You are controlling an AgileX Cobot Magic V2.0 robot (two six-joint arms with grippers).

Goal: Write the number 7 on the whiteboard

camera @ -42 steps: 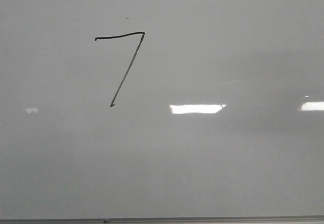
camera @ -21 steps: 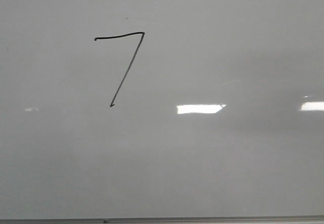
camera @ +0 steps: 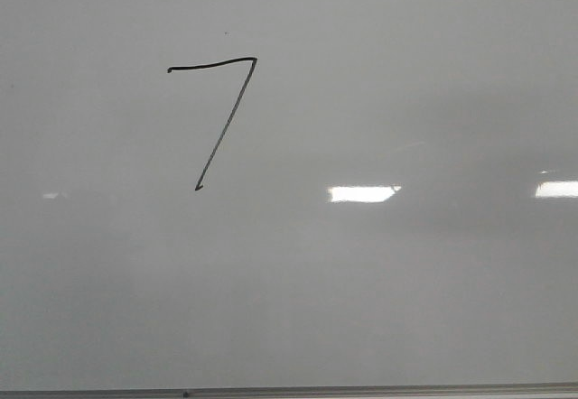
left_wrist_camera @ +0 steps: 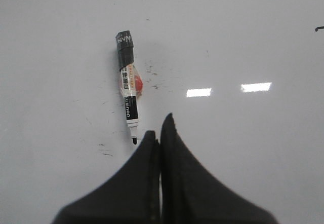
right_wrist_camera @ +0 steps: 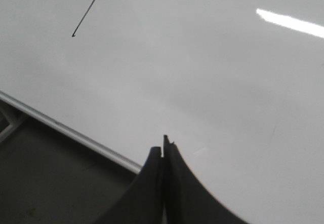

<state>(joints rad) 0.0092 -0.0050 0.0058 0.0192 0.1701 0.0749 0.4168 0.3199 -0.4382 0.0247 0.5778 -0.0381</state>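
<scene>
The whiteboard carries a finished number 7, unchanged; the marker lies beside it, both grippers pressed together, empty.

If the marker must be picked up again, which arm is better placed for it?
Likely the left. The marker lies on the whiteboard just ahead of the left hand, which is shut and empty. The right hand, also shut, has no marker in view.

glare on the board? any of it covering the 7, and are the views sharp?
Front view: bright glare patches on the whiteboard, clear of the 7, which is sharp. Left wrist view: two patches, marker legible. Right wrist view: one glare streak, image softer.
</scene>
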